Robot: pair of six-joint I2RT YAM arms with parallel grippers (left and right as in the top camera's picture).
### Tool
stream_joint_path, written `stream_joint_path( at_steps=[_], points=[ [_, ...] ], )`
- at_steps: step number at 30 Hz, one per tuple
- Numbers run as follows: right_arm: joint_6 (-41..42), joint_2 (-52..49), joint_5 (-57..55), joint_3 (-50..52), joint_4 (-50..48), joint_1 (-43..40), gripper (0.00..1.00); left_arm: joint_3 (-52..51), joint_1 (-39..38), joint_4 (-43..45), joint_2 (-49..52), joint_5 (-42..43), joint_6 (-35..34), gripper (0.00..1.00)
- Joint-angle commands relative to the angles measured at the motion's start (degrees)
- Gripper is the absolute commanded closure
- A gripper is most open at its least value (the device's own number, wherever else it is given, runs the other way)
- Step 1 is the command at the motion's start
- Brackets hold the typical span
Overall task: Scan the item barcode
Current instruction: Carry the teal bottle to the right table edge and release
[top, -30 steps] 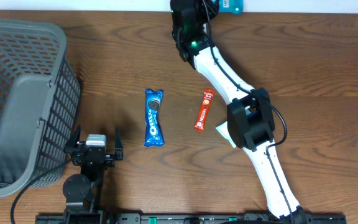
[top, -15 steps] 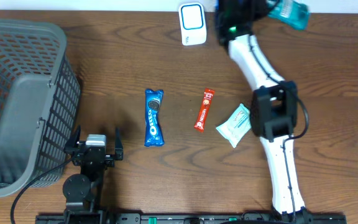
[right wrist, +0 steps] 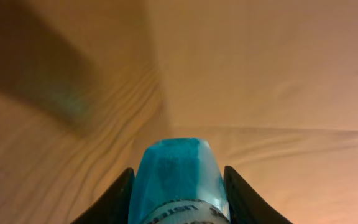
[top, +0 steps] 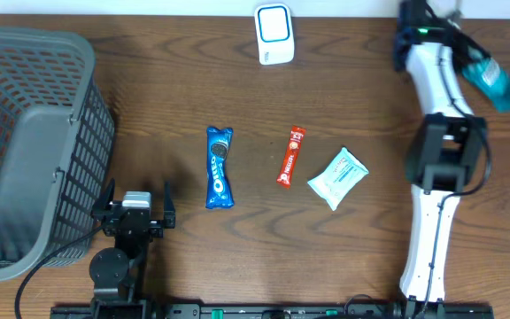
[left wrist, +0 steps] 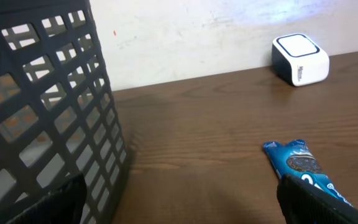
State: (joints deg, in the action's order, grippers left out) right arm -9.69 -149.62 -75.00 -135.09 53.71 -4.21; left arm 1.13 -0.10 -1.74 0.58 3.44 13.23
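Looking down on a dark brown wood table (top: 149, 89) with side-to-side grain, and a strip of pale wall (top: 149, 7) along the top edge. At far left, a grey mesh basket (top: 25, 133) standing on the wood. At top centre, close against the wall, a white scanner (top: 274, 34) with a blue-outlined face. Across the middle, in a row and apart from one another: blue Oreo pack (top: 220, 167), red sachet (top: 291, 156), pale teal pouch (top: 337, 177), all lying flat.

Up at upper right now: right gripper (top: 478, 64) clenched round a teal bottle (top: 496, 81), over the table's right end and well to the right of the scanner. Same grasp up close from the right wrist, teal bottle (right wrist: 178, 165) end-on between two dark fingers (right wrist: 114, 199). Behind it only a blurred tan surface with a shadow at upper left; cannot tell what.

Down at lower left, just beside the basket, left gripper (top: 135, 206) with jaws spread wide and nothing between them. From the left wrist: basket (left wrist: 42, 106) mesh filling the left side, scuffed whitish wall (left wrist: 197, 31) meeting the wood at the back, scanner (left wrist: 300, 59) at upper right, Oreo pack (left wrist: 300, 165) at lower right.
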Motion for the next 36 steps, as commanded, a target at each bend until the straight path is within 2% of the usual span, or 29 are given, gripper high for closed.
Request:
stream_joint_path(
  at_steps=[1,4,9,17,23,25,28,30,33,36],
  points=[
    [23.6,1.1,8.7,-0.8,8.2,-7.3,0.93,-0.9,0.2,-2.1,-0.3,-0.1,-0.7,0.02],
    [26.9,1.1,12.6,-0.8,12.4,-12.6,0.96,-0.9,0.2,-2.1,-0.3,-0.1,-0.7,0.02],
    [28.3,1.1,21.2,-0.8,16.2,-20.1,0.96,-0.9,0.2,-2.1,-0.3,-0.1,-0.7,0.02],
    [28.3,1.1,29.5,-0.8,17.4,-29.3,0.78,-0.9,0.2,-2.1,-0.3,-0.1,-0.7,0.02],
    [26.9,1.1,38.1,-0.8,17.2,-31.2,0.66,-0.9,0.2,-2.1,-0.3,-0.1,-0.7,0.02],
    [26.8,1.1,38.1,-0.8,16.9,-30.8,0.56,-0.9,0.2,-2.1,-0.3,-0.1,-0.7,0.02],
    [26.2,1.1,38.1,-1.0,16.1,-29.8,0.27,-0.9,0.2,-2.1,-0.3,-0.1,-0.7,0.02],
    [25.0,1.1,38.2,-1.9,15.9,-28.8,0.15,-0.9,0.2,-2.1,-0.3,-0.1,-0.7,0.02],
    [23.9,1.1,39.4,-3.9,16.3,-26.9,0.01,-0.9,0.2,-2.1,-0.3,-0.1,-0.7,0.02],
    [23.8,1.1,42.4,-7.5,17.7,-24.3,0.01,-0.9,0.2,-2.1,-0.3,-0.1,-0.7,0.02]
  ],
)
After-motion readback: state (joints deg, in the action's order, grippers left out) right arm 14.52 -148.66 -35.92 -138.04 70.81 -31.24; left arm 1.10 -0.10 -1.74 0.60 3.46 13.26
